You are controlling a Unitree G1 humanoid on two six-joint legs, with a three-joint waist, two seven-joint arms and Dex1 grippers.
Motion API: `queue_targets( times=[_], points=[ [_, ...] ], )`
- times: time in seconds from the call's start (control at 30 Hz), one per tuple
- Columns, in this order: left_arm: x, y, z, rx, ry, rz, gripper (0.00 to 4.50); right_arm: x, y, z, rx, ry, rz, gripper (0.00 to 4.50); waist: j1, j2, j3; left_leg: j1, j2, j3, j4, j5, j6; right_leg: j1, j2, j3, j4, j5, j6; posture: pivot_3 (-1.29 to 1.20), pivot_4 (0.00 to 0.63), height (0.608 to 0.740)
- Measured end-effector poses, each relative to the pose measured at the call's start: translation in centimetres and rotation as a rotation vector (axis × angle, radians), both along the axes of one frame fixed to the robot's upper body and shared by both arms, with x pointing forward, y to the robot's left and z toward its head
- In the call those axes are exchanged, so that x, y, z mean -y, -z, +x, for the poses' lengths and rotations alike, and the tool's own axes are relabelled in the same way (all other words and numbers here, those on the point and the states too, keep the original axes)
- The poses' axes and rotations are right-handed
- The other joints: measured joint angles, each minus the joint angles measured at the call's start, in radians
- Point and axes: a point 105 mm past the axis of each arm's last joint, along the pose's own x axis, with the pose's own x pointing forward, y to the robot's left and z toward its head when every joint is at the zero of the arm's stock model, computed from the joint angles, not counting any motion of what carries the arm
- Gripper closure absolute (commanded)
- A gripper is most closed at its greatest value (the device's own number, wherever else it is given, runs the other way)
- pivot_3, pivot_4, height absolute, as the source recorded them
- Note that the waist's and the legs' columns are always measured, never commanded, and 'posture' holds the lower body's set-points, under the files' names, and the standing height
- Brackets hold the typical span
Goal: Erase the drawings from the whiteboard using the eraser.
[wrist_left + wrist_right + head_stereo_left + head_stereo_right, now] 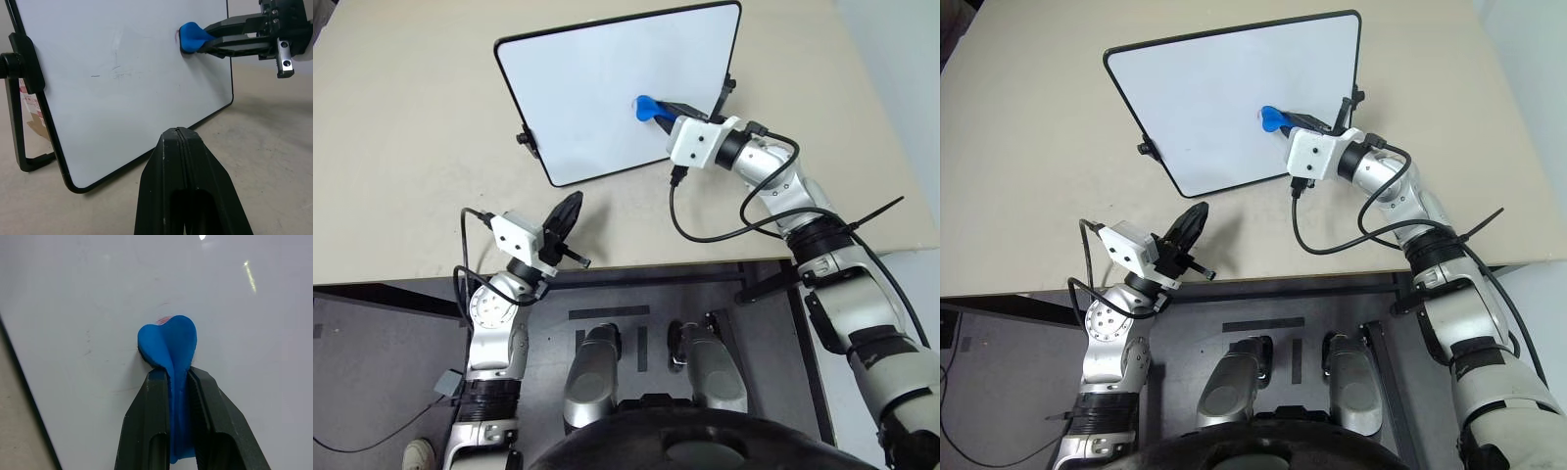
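- we see the whiteboard propped at a tilt on a beige table, held up by a black stand with small knobs at its sides; a brown cardboard thing with red-and-white print shows behind it, by its left stand leg.
- a black cable loops from our right wrist across the table just beside the board's lower edge.
- our right gripper is clenched on the eraser, whose blue body runs lengthwise between the two fingers and bulges out past their tips.
- the eraser's long axis follows the fingers, pointing in toward the board face; its rounded head is pressed against the white surface on the board's right half, about mid-height.
- a trace of red, the drawings, peeks out at the edge of the eraser's head; the rest is hidden behind it.
- faint grey smudges mark the board nearer its middle.
- our left gripper hangs near the board's lower corner, apart from it, fingers pressed together on nothing.
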Motion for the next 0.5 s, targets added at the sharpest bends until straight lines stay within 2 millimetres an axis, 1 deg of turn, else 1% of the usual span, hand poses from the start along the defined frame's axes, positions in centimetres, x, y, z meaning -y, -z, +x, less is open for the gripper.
queue_targets(
  times=[0.17,0.23,0.37,0.5],
  points=[
    [0.0,0.0,0.1,0.001,0.001,0.000,4.50,0.0,0.5,0.1,-0.009,0.006,-0.007,4.19,-0.001,0.000,0.000,0.000,0.000,0.000,0.000,0.000,0.000,0.000,0.000,0.000,0.000,0.000,0.000,0.00,0.150,0.740],
    [0.0,0.0,0.1,0.001,0.001,0.000,4.50,0.1,1.1,0.1,-0.028,0.012,-0.012,4.19,-0.001,0.000,0.000,0.000,0.000,0.000,0.000,0.000,0.000,0.000,0.000,0.000,0.000,-0.002,0.004,0.00,0.150,0.740],
    [0.0,0.0,0.1,0.001,0.001,0.000,4.50,0.8,3.4,0.0,-0.089,0.035,-0.040,4.19,-0.001,0.000,0.000,0.000,0.000,0.000,0.000,0.000,0.000,0.000,0.000,0.000,0.000,-0.003,0.005,0.00,0.150,0.740],
    [0.0,0.0,0.1,0.001,0.001,0.001,4.50,0.8,3.6,0.0,-0.094,0.034,-0.049,4.19,-0.002,0.000,0.000,0.000,0.001,0.001,-0.001,0.000,0.000,0.000,0.000,0.000,0.000,-0.004,0.006,0.00,0.150,0.740]
  ],
)
